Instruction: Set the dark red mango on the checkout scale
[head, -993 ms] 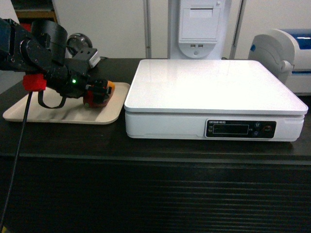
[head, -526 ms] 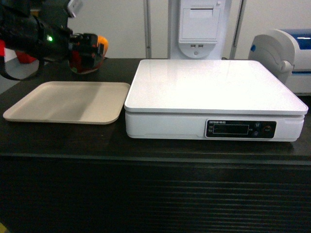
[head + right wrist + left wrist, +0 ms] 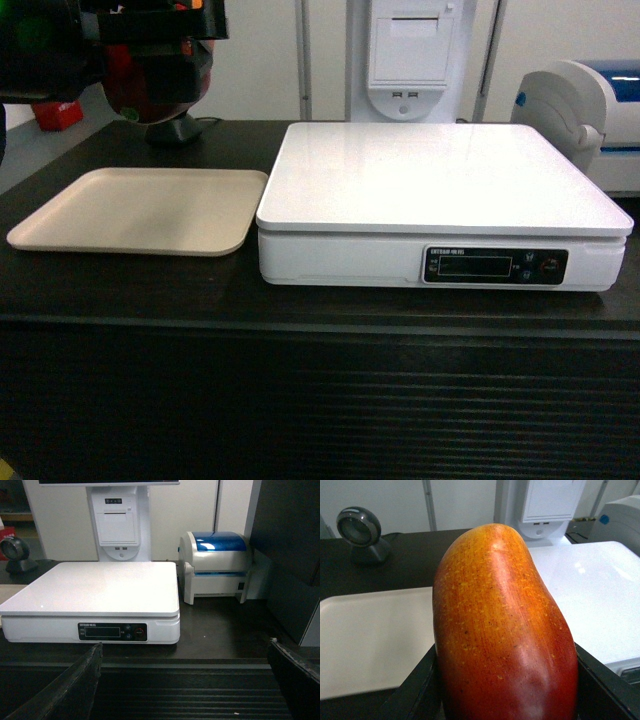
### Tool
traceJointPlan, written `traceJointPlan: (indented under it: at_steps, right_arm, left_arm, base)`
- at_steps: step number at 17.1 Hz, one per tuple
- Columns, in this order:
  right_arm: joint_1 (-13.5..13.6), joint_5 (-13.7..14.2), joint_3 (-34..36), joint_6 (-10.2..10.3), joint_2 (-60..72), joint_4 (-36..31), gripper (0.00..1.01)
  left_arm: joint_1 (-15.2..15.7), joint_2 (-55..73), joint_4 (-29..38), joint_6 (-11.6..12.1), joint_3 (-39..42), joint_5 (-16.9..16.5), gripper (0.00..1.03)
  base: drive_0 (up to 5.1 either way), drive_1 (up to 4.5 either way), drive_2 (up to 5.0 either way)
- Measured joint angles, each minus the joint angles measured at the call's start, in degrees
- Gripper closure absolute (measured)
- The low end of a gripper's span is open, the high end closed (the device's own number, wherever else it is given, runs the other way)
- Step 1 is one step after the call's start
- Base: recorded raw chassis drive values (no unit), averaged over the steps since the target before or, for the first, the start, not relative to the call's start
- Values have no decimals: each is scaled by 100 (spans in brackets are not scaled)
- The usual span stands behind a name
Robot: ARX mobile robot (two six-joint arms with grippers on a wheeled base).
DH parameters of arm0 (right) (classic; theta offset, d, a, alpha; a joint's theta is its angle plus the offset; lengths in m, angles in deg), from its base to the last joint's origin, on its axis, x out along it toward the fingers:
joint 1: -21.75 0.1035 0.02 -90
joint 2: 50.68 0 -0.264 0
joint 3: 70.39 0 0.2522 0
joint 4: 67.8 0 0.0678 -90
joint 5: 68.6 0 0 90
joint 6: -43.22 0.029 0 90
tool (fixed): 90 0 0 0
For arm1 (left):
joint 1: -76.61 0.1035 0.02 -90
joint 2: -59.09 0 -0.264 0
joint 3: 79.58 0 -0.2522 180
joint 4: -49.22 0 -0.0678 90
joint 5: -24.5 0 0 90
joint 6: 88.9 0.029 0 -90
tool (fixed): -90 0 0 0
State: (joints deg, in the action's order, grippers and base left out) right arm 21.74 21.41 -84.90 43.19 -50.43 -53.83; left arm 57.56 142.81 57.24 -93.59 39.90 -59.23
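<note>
The dark red mango, glossy with an orange upper part, fills the left wrist view, clamped between black fingers. In the head view my left gripper is shut on the mango high at the top left, above and behind the tray. The scale is white and flat and sits on the checkout to the right of it, its platform bare. My right gripper is open and empty, low in front of the checkout's ribbed front, facing the scale.
A beige tray lies empty left of the scale. A barcode scanner stands behind the tray. A white-and-blue printer sits right of the scale, and a white receipt unit rises behind it.
My left gripper has lifted the mango off the beige tray and carried it up to the top left of the head view. The tray now lies empty.
</note>
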Motion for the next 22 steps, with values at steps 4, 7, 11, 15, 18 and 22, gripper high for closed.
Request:
traceJointPlan:
  at_steps: [4,7,11,15,18,22]
  right_arm:
    - [0,0,0,0,2,0,3]
    - [0,0,0,0,2,0,3]
    - [0,0,0,0,0,0,3]
    - [0,0,0,0,0,0,3]
    - [0,0,0,0,2,0,3]
    - [0,0,0,0,2,0,3]
  left_arm:
    - [-656,361,-74,-723,-131,326,42]
    - [-1054,879,-262,-1338,-831,586,42]
    - [-1405,1646,-723,-1801,-1954,684,42]
    - [-1631,3021,-1368,-1888,-3381,817,42]
    - [-1692,3648,-1727,-1836,-4197,846,42]
    - [-1727,4697,-2568,-1641,-5685,874,42]
  base:
    - [0,0,0]
    - [0,0,0]
    - [0,0,0]
    - [0,0,0]
    - [0,0,0]
    - [0,0,0]
